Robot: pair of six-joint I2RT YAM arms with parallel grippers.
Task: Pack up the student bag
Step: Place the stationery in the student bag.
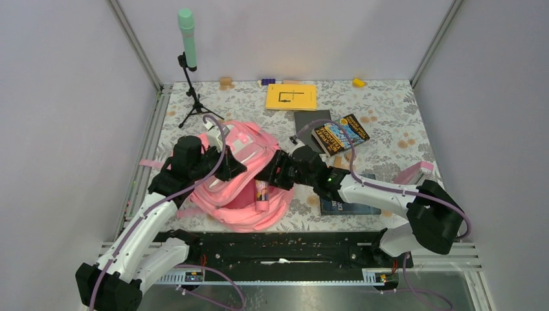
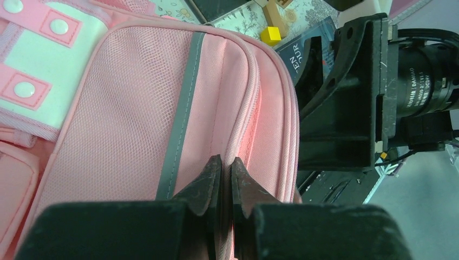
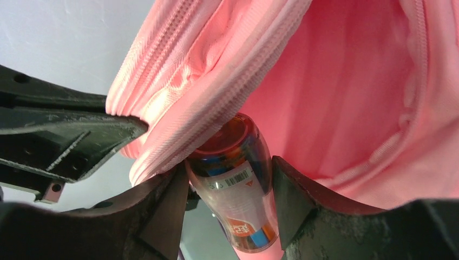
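The student bag (image 1: pixel 241 194), a big soft pink backpack, lies left of centre with its main opening gaping. My left gripper (image 1: pixel 233 170) is shut on the bag's zipper rim (image 2: pixel 246 124), pinching the fabric between its fingertips (image 2: pixel 226 169). In the right wrist view, my right gripper (image 3: pixel 230 168) is shut on a clear tube of coloured pens (image 3: pixel 238 189). The tube's clear base is tucked under the zipper edge, at the mouth of the pink interior (image 3: pixel 346 92). From above, the tube (image 1: pixel 262 193) stands in the opening just below the right gripper (image 1: pixel 270 176).
A yellow book (image 1: pixel 291 96), a dark notebook (image 1: pixel 311 122) and a colourful book (image 1: pixel 340 135) lie behind the bag. A dark blue book (image 1: pixel 346 207) sits under the right arm, a pink pencil case (image 1: pixel 414 173) at right. A green microphone on a tripod (image 1: pixel 188 39) stands back left.
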